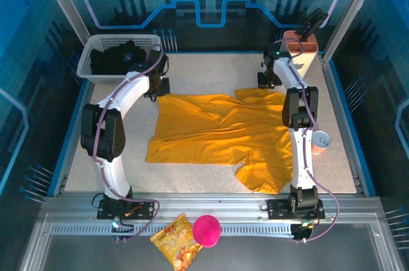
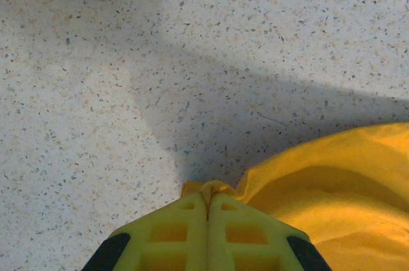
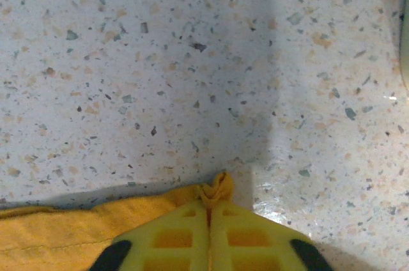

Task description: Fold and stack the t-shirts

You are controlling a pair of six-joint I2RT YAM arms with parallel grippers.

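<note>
The left fingers (image 2: 172, 239) and right fingers (image 3: 246, 239) are each clamping shut on a far corner of the mustard-orange tee (image 1: 217, 133), which is lying spread on the desk (image 1: 211, 73). The first fold is seemingly beginning; next they are needing to lift together, carrying that edge nearward

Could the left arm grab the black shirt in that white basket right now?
Probably not yet. The basket with the black shirt is close beside the left gripper, but its jaws are shut on a corner of the orange t-shirt.
</note>
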